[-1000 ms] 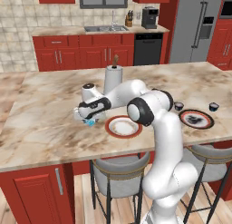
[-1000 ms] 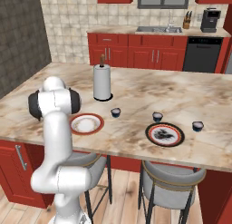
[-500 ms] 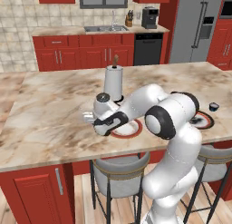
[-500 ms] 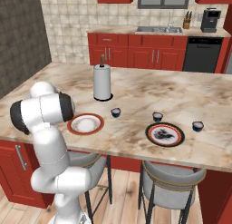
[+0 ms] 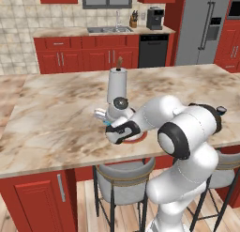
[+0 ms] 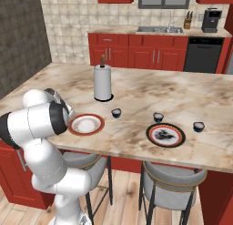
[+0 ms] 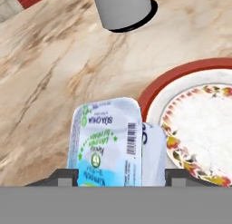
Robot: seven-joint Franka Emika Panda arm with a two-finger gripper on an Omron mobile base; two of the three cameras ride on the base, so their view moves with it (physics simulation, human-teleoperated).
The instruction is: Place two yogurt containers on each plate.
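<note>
Gripper (image 7: 120, 175) clamped on the light blue yogurt cup (image 7: 106, 143), held above the counter (image 7: 54, 78) just left of the orange-rimmed plate (image 7: 181, 73). Three dark cups (image 6: 116, 113) sit on the counter near the patterned plate (image 6: 165, 135); paper-towel roll (image 5: 117, 85) behind the held cup

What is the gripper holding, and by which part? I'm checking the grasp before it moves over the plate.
The gripper holds the light blue yogurt cup, its fingers at the cup's two sides, beside the orange-rimmed plate.
</note>
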